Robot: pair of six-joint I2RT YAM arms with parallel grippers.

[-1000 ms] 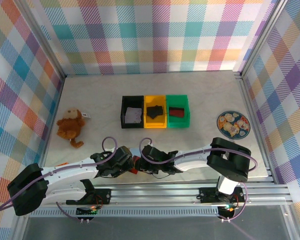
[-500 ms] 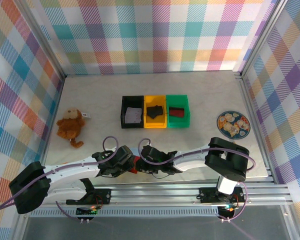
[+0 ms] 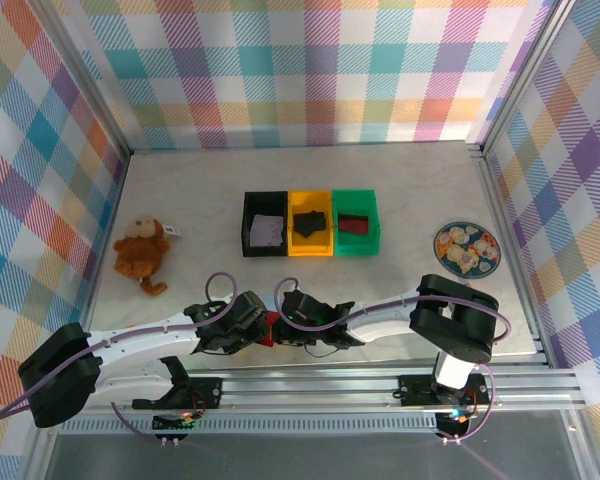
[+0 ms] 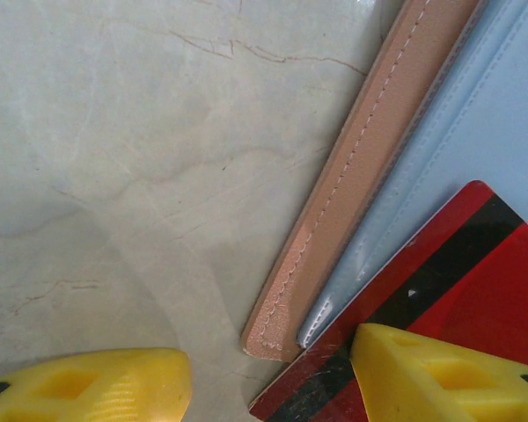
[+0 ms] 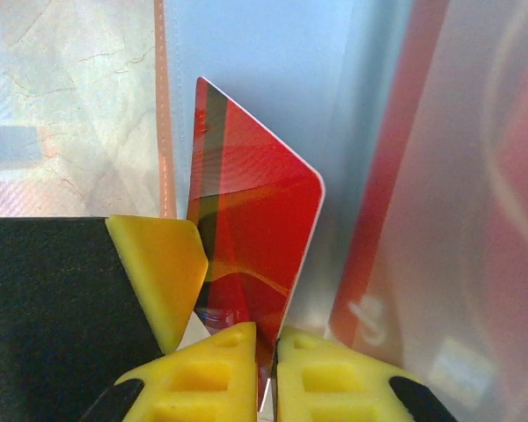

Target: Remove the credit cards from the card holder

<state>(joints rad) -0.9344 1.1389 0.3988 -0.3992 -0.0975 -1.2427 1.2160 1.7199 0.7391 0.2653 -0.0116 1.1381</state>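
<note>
Marbled table (image 3: pixel 200 180) (card holder (image 4: pixel 352 176) on it), plaid walls (image 3: pixel 310 70) around.

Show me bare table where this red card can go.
Bare table lies between the toy monkey and the black bin, between the green bin and the plate, and behind the bins to the back wall. Crowded: the near edge, where both arms meet over the card holder and the right fingers pinch the red card.
</note>
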